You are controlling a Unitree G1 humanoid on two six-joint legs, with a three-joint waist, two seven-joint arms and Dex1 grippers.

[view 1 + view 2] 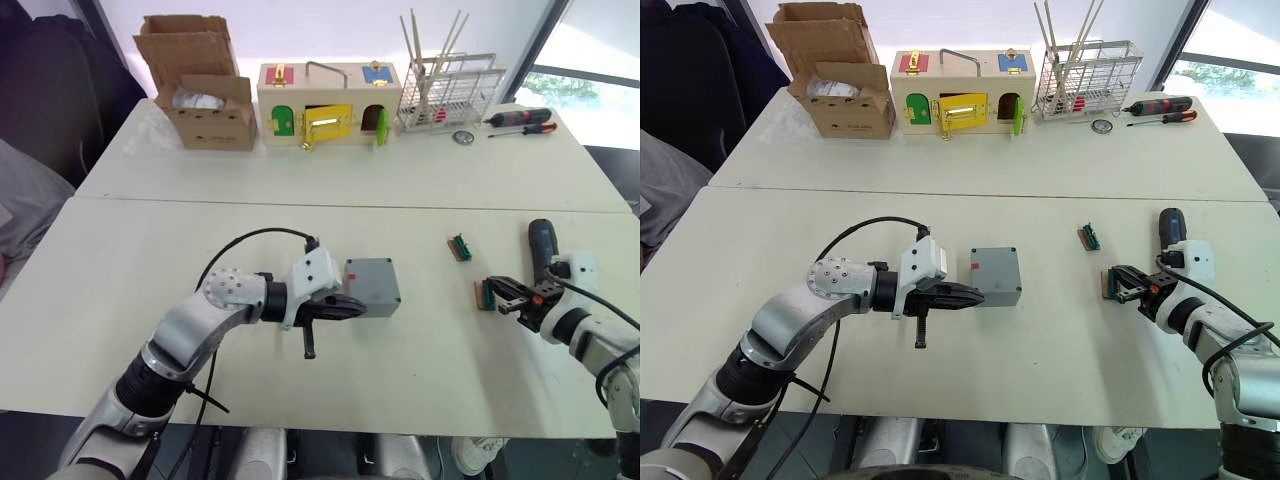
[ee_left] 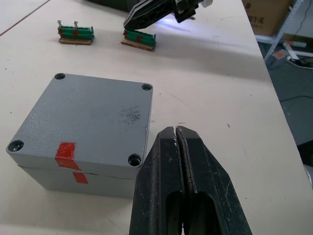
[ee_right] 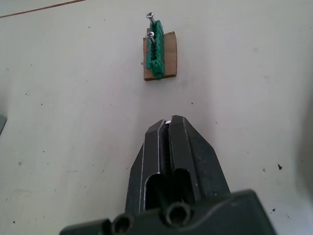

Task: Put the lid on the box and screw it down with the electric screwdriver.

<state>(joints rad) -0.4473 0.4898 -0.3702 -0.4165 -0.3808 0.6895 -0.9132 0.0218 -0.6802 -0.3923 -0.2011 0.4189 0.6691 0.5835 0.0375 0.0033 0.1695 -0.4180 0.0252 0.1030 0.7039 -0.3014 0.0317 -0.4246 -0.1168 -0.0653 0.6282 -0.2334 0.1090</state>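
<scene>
While the shallow square grey plastic lid (image 2: 93, 115) is already seated on the deep grey plastic box (image 1: 372, 287), with a red mark carried across the seam on one side, none of the corner holes seen in the left wrist view is filled by a screw, so the fastening is judged not yet begun. The closed-up box is found near the middle of the pale front table (image 1: 120, 290), just beside the left gripper (image 1: 345, 306), whose two black fingers (image 2: 193, 181) are pressed together on nothing, their tips beside a corner of the box; whether they touch it cannot be told. The right gripper (image 1: 502, 296) is held low over the table on the robot's right, its fingers likewise drawn together, and a tiny pale glint is seen at their tips, though whether a screw is pinched there cannot be told. Just beside it lies a small green holder on a brown card base (image 3: 157, 56), and a second like holder with two screws standing in it lies a little farther back. The thick black cylindrical electric screwdriver (image 1: 541, 243) is seen lying on the table beside the right forearm, and it is gripped by neither arm. What remains, by this judgement, is for the screws to be set into the four corner holes and the driver to be taken up and run on each.
</scene>
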